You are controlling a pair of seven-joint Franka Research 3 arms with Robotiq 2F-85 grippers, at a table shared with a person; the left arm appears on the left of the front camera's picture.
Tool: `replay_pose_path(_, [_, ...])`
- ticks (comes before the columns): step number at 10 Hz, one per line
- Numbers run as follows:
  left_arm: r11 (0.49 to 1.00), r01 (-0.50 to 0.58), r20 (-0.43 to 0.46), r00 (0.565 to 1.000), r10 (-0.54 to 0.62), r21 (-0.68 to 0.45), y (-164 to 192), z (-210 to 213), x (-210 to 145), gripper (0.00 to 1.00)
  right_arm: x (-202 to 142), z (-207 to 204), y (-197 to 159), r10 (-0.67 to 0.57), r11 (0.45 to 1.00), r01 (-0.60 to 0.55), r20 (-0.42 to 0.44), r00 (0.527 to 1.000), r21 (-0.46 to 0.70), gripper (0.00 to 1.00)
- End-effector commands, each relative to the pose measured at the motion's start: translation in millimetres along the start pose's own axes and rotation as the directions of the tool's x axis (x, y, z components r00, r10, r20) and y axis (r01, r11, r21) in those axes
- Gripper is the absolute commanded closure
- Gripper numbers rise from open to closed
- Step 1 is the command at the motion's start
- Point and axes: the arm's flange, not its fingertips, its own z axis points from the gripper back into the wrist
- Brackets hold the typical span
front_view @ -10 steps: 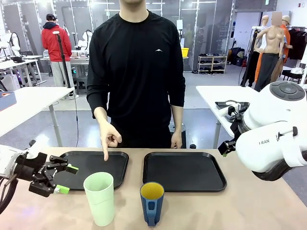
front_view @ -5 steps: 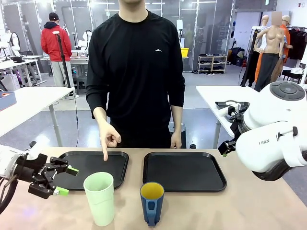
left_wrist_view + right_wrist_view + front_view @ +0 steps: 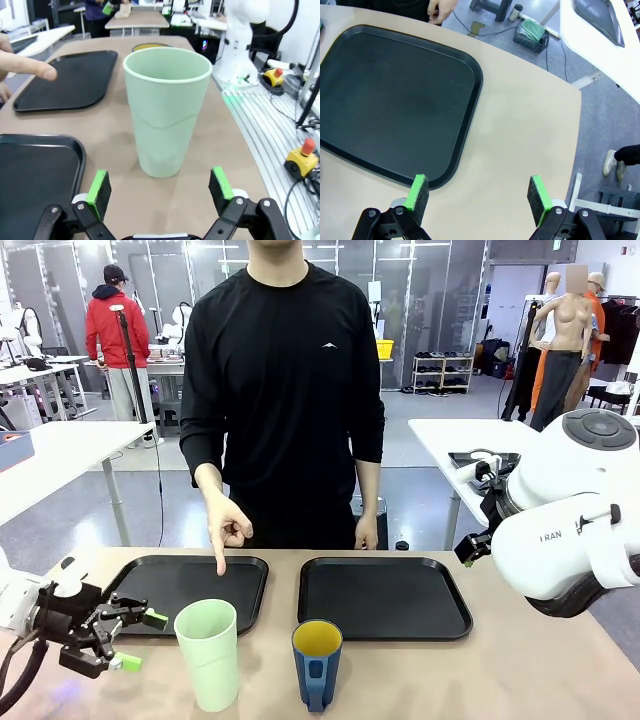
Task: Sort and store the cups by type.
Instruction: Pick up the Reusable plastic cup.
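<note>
A tall mint-green tumbler stands upright near the table's front edge. Right of it is the dark blue handled mug with a yellow inside. My left gripper hovers low just left of the tumbler, open and empty. In the left wrist view the tumbler stands a short way ahead, centred between the fingers of the left gripper. The mug's yellow rim peeks out behind it. My right gripper is open and empty, high above the right tray's corner.
Two black trays lie side by side behind the cups, the left tray and the right tray. The person's hand points a finger down at the left tray. My white right arm is raised at the right.
My left gripper has dropped lower toward the table beside the tumbler, still open. The cups, the pointing hand and the right arm have not moved.
</note>
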Motion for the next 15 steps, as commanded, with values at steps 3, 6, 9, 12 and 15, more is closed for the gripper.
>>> replay_pose_path(3, [1.0, 0.011, 0.14, 0.99, -0.007, -0.025, 5.3, -18.5, -15.6, 0.0, -0.9, -0.5, 0.6, 0.005, 1.0, -0.005, 0.0, 1.0, -0.001, 0.0])
replay_pose_path(6, [1.0, 0.008, 0.214, 0.977, -0.005, -0.013, 6.2, -34.9, -21.5, 0.0, -0.9, -0.5, 0.6, 0.005, 1.0, -0.005, 0.0, 1.0, -0.001, 0.0])
replay_pose_path(9, [0.998, 0.025, 0.221, 0.975, -0.013, -0.05, 6.0, -51.0, -24.5, 0.0, -0.9, -0.5, 0.6, 0.005, 1.0, -0.005, 0.0, 1.0, -0.001, 0.0])
replay_pose_path(12, [0.995, 0.035, 0.259, 0.966, -0.011, -0.09, 6.7, -66.6, -22.2, 0.0, -0.9, -0.5, 0.6, 0.005, 1.0, -0.005, 0.0, 1.0, -0.001, 0.0])
replay_pose_path(15, [0.993, 0.036, 0.257, 0.966, -0.006, -0.112, 12.3, -81.7, -20.5, 0.0, -0.9, -0.5, 0.6, 0.005, 1.0, -0.005, 0.0, 1.0, -0.001, 0.0])
